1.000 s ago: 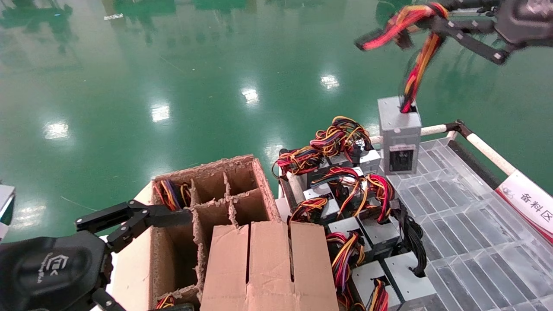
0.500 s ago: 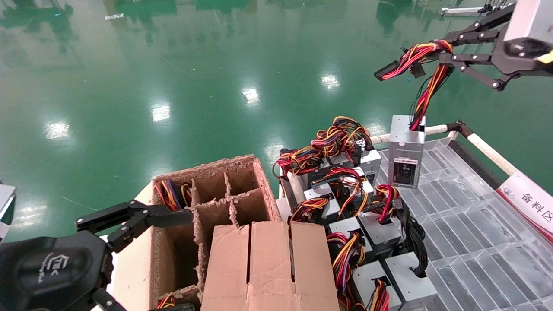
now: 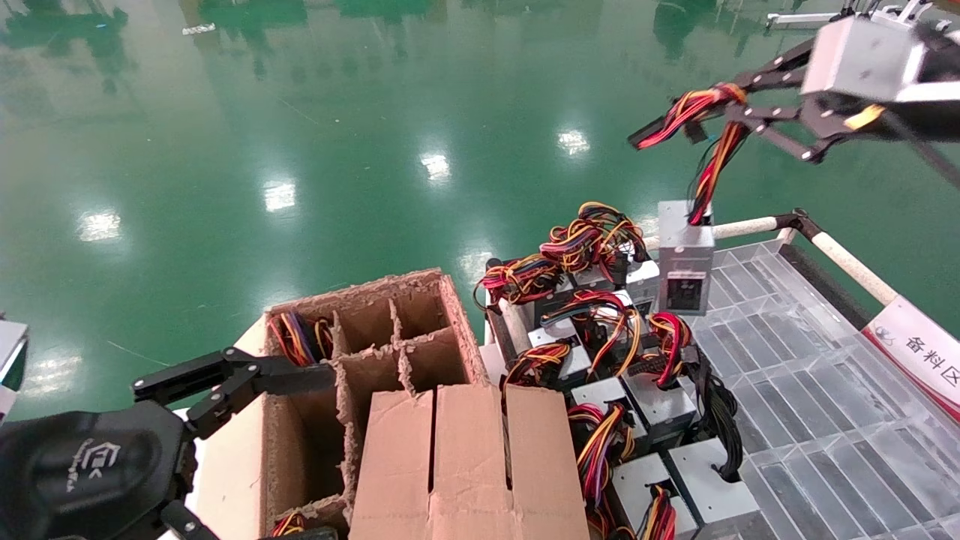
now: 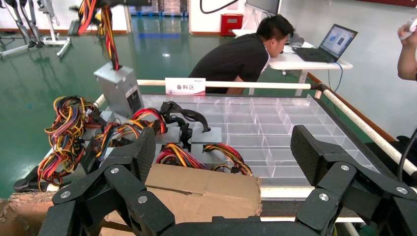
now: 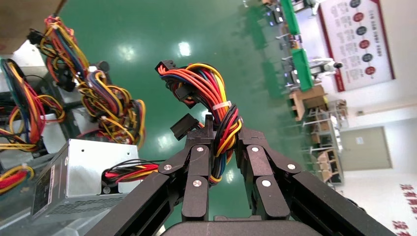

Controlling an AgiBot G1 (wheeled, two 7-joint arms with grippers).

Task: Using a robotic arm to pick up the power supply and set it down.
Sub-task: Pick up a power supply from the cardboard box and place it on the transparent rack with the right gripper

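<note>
A small silver-grey metal power supply [image 3: 683, 259] is seen hanging by its bundle of red, yellow, orange and black wires [image 3: 703, 142], above the far edge of a clear plastic compartment tray [image 3: 810, 390] and just beside a cluster of similar units [image 3: 615, 360]. The bundle is pinched between the slim black fingers of the right gripper [image 3: 731, 112], closed on it. A dark label is carried on the unit's face, unreadable. A white and red sign [image 3: 911, 352] reading 备料区 is fixed to the tray rail. Only the left wrist view shows a man in black [image 4: 248, 54] at a laptop [image 4: 332, 43]. The left gripper [image 3: 225, 382] is parked with fingers spread wide beside a partitioned cardboard box [image 3: 390, 420].
</note>
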